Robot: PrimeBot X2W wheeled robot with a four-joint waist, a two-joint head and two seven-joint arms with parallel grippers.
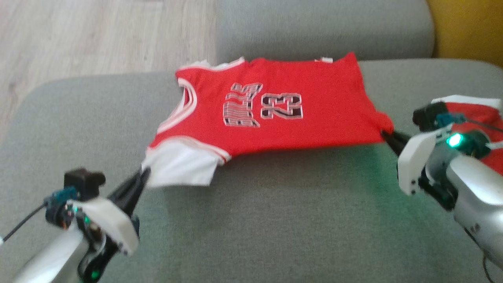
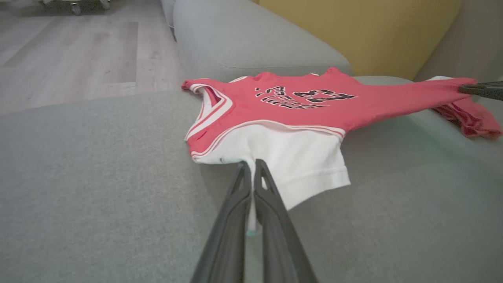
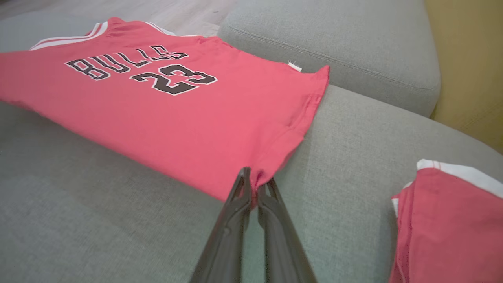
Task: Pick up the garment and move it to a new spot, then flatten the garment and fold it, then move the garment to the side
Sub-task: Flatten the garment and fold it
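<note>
Two red garments (image 1: pixel 275 114) (image 1: pixel 481 114), one sofa (image 1: pixel 275 220), one cushion (image 1: pixel 467 27)

A grey sofa seat (image 1: pixel 275 220) spreads under both my pincers. The red jersey (image 1: pixel 275 114) lies across it ahead of them, print up, stretched from my left pincer (image 1: pixel 144 173) at its white sleeve to my right pincer (image 1: pixel 387 135) at its hem corner. A red-and-white garment (image 3: pixel 452 224) lies on the seat just right of my right pincer. Beyond the jersey stands the grey back cushion (image 1: pixel 322 27).

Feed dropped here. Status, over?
Left end effector shut on jersey sleeve; right end effector shut on hem corner. Jersey stretched over sofa. Second red garment lies apart, rightward.
</note>
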